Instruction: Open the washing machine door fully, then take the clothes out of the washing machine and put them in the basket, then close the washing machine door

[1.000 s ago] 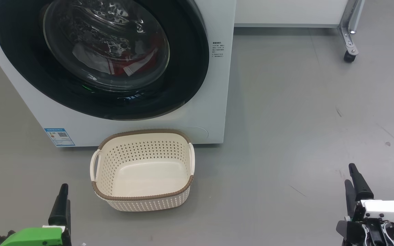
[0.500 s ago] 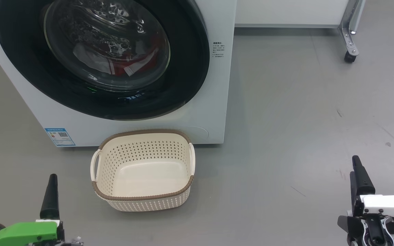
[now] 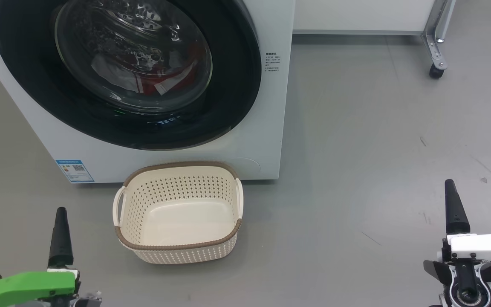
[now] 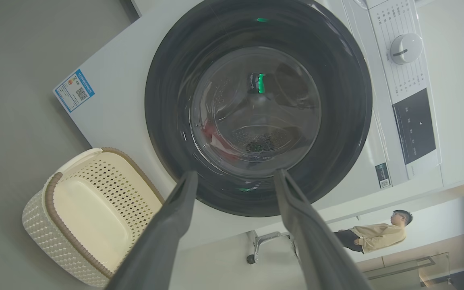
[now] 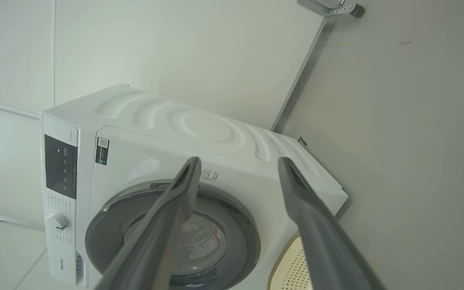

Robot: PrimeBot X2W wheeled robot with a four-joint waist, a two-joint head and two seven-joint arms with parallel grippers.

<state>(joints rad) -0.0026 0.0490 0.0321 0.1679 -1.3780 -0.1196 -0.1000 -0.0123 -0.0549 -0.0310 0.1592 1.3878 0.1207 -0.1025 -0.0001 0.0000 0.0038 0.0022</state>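
Just one basket [image 3: 180, 247], one washing machine door [image 3: 134, 64].

The white washing machine [image 3: 271, 128] is wearing a glossy black door [image 3: 237, 85] and a blue label [image 3: 74, 170]; red and white clothes [image 3: 173, 83] are showing through its glass. The cream basket [image 3: 181, 255] is showing dotted perforations under a brown rim.

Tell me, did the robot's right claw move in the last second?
Yes. Against the basket, which kept its place, the right gripper rose up the head view and slightly rightward, reaching farther forward.
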